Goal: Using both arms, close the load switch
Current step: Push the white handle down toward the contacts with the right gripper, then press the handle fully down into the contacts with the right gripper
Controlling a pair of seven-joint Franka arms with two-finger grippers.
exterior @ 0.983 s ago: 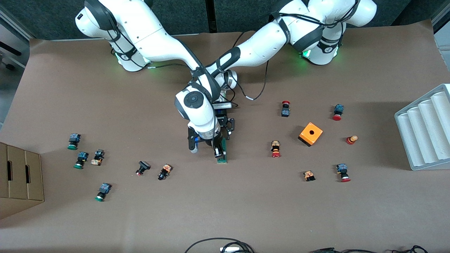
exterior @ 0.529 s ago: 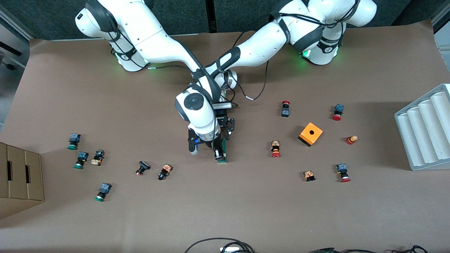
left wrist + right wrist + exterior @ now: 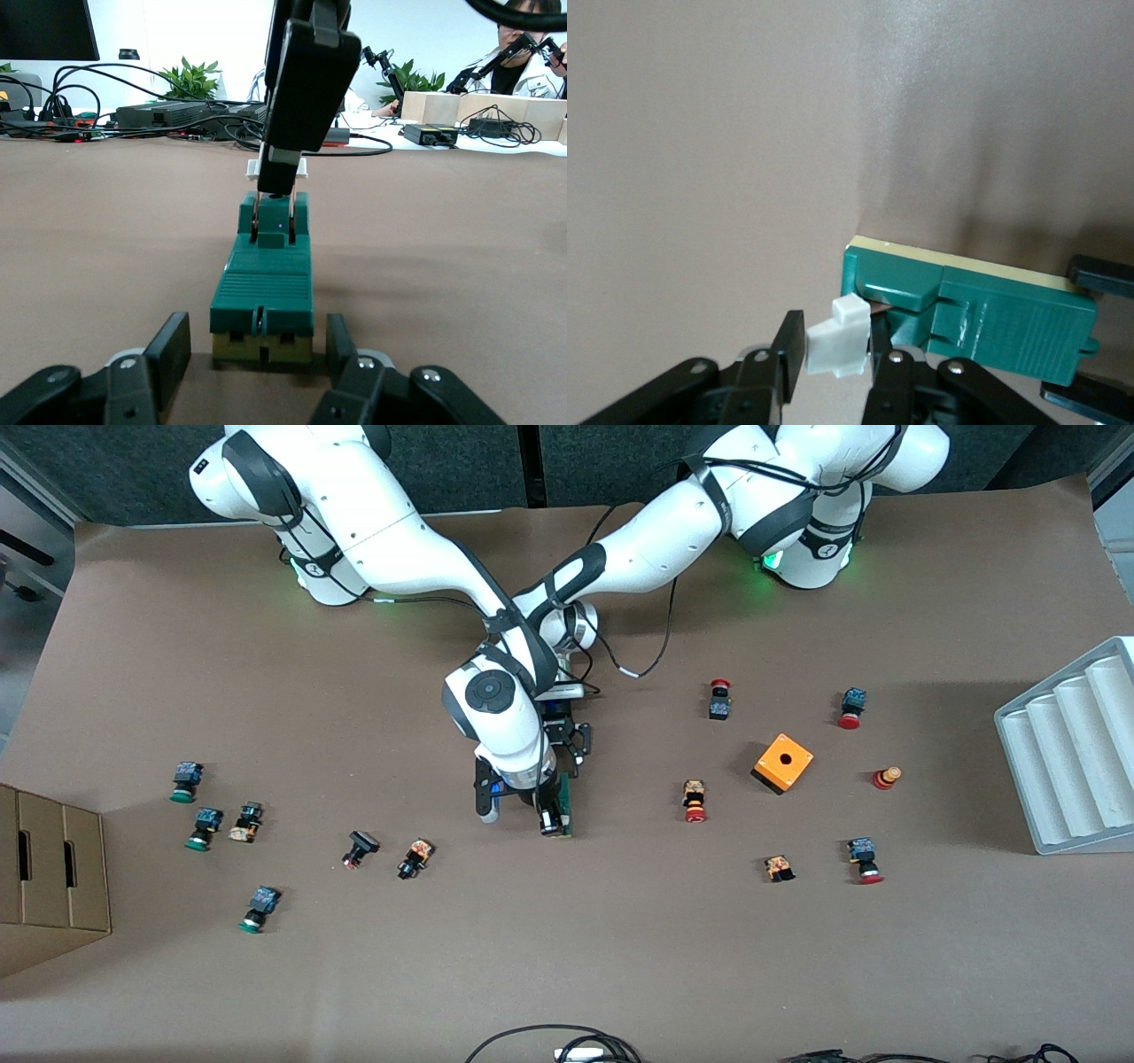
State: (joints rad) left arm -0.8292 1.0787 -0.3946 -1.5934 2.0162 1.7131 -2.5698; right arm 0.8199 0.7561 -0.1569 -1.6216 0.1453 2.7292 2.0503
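The load switch [image 3: 567, 808] is a slim green block lying in the middle of the table, and it also shows in the left wrist view [image 3: 266, 283] and the right wrist view [image 3: 1010, 319]. My left gripper [image 3: 570, 769] is shut on the switch's end that lies farther from the front camera, one finger [image 3: 173, 350] on each side. My right gripper [image 3: 551, 819] stands over the nearer end. It is still part open around the small white sliding piece [image 3: 837, 343], which sticks out of the green body. From the left wrist camera the right gripper [image 3: 279, 177] rises straight above that end.
An orange box with a hole [image 3: 783, 763] and several push buttons [image 3: 695, 801] lie toward the left arm's end. More buttons [image 3: 415, 858] lie toward the right arm's end, next to a cardboard box [image 3: 53, 868]. A white ridged tray [image 3: 1072, 753] stands at the table's edge.
The right arm's wrist has shifted slightly over the switch's nearer end. The left grip holds and the switch stays in place.
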